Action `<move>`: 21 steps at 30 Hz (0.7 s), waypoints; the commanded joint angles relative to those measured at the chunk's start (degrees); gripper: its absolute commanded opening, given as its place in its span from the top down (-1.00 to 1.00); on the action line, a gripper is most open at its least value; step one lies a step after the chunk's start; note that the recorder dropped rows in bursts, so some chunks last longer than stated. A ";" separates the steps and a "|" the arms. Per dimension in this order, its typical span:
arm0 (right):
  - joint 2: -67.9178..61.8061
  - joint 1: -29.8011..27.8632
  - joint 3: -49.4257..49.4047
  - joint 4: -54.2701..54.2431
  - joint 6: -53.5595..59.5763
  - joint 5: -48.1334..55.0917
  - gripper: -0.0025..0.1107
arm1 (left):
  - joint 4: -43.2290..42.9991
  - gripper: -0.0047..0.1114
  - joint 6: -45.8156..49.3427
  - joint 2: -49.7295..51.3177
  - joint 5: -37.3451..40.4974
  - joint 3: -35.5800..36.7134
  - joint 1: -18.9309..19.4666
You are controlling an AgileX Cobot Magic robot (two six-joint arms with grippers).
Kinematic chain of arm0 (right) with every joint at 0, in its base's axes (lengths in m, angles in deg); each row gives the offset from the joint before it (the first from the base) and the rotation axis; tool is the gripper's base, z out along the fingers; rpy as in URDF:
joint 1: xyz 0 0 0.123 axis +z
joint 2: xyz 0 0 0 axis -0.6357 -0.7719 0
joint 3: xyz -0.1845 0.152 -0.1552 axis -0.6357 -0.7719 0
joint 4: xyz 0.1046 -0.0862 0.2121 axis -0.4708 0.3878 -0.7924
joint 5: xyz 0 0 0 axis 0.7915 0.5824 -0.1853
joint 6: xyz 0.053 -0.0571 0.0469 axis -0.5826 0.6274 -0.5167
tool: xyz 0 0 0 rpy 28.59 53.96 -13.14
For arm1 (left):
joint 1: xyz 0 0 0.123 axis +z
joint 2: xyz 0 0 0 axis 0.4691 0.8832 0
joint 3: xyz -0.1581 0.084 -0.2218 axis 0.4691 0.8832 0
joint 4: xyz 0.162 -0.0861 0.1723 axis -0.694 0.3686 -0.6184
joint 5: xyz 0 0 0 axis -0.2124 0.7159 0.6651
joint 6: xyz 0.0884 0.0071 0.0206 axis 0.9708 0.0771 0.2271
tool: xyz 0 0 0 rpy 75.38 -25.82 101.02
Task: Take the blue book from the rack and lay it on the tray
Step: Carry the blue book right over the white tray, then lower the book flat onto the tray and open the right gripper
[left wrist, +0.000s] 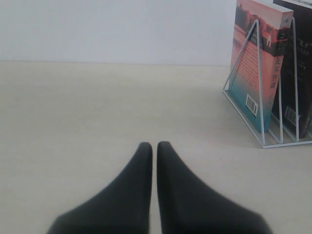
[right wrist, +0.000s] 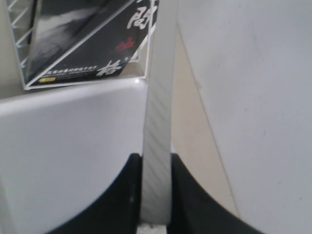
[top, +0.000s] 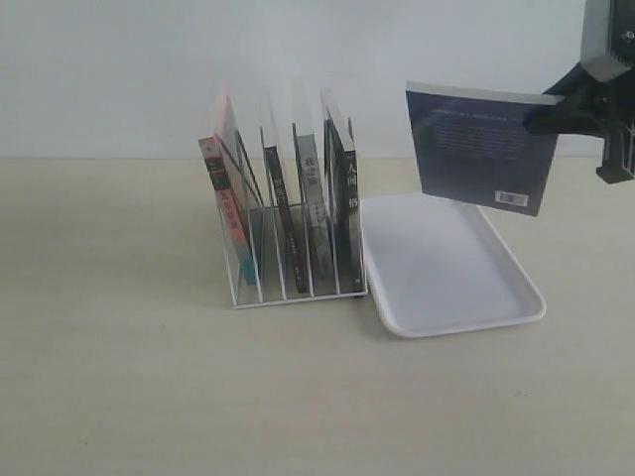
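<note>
so the blue book (top: 481, 149) shows a dark navy back with a white barcode (top: 512, 198), tray (top: 446, 268) and wire rack (top: 298, 297) plain white

Blue book (top: 484, 149): dark navy back cover with white barcode faces the exterior view. Out of the rack (top: 298, 296), airborne over the far part of the tray (top: 446, 273), slightly tilted, 1 upper corner pinched in the right gripper (top: 543, 107).
Rack: white wire, upright on counter (top: 119, 377).
Tray: flat, white, low-rimmed, just beside rack.
</note>
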 commanded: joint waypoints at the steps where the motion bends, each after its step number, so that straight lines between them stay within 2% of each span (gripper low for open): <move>1: -3.50 3.14 3.74 -3.22 0.50 -3.55 0.96 | 0.23 0.85 0.00 -0.18 -0.25 -0.06 0.11; 8: -8.11 6.41 3.61 -3.63 0.50 -10.54 0.96 | 0.23 0.85 0.00 -0.18 -0.25 -0.06 0.11; 11: -9.29 6.28 3.61 -4.10 0.50 -10.12 0.96 | 0.23 0.85 0.00 -0.18 -0.25 -0.06 0.11; 15: -9.58 6.28 3.61 -4.21 0.50 -4.30 0.95 | 0.23 0.85 0.00 -0.18 -0.25 -0.06 0.11; 18: -9.58 6.28 3.61 -4.33 -1.06 -1.95 0.85 | 0.23 0.85 0.00 -0.18 -0.25 -0.06 0.11; 21: -9.58 6.28 3.61 -4.33 -2.48 -2.40 0.61 | 0.23 0.85 0.00 -0.18 -0.25 -0.06 0.11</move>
